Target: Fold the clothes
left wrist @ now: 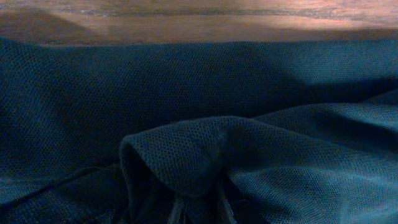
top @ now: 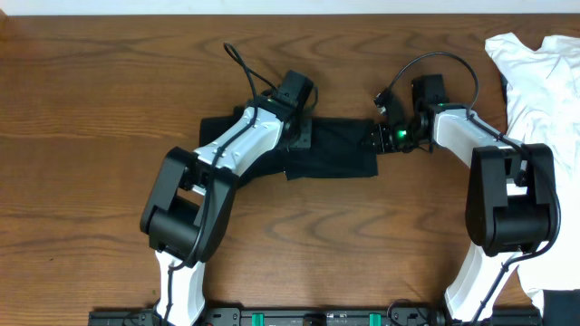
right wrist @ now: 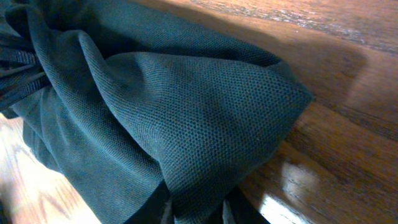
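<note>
The black shirt [top: 340, 152] lies bunched into a small dark strip at the middle of the table. My left gripper [top: 306, 138] sits on its left part, my right gripper [top: 374, 138] at its right end. In the left wrist view a raised fold of the shirt [left wrist: 186, 149] runs down between the jaws of the left gripper [left wrist: 198, 213], which is shut on it. The right wrist view shows a corner of the shirt [right wrist: 205, 118] pinched in the right gripper [right wrist: 196, 213], with the wood table [right wrist: 336, 143] beside it. Both grippers' fingertips are mostly hidden by fabric.
A white shirt [top: 544, 91] lies crumpled at the table's right edge, behind the right arm's base [top: 507, 204]. The left arm's base [top: 216, 316] stands at the front left. Bare wood table [top: 109, 100] surrounds the black shirt.
</note>
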`<move>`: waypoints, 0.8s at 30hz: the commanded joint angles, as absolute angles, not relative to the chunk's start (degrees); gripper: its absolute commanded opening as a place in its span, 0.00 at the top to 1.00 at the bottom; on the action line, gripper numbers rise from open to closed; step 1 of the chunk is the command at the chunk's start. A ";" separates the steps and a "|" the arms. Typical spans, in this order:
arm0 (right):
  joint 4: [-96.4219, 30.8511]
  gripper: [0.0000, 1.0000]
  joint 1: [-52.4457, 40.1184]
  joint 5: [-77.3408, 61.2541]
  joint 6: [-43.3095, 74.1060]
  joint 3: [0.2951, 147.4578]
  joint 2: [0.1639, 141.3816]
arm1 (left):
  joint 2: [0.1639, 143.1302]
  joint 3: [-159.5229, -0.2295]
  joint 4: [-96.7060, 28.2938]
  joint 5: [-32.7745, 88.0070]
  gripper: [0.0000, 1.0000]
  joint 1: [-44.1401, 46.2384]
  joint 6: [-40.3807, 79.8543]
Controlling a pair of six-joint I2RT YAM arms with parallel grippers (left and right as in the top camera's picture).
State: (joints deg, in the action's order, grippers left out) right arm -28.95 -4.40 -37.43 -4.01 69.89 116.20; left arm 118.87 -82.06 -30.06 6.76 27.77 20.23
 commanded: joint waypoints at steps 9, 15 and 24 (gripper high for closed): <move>-27.27 0.99 0.91 -47.03 -4.40 69.95 116.99 | 121.97 -81.82 -30.33 5.10 0.65 28.56 21.10; -28.36 0.99 5.26 -47.05 -5.45 69.95 116.99 | 117.23 -86.72 -31.83 5.10 0.17 28.64 21.08; -31.86 0.99 12.25 -46.96 -8.12 70.13 116.84 | 107.79 -88.27 -33.12 4.82 0.09 27.75 20.67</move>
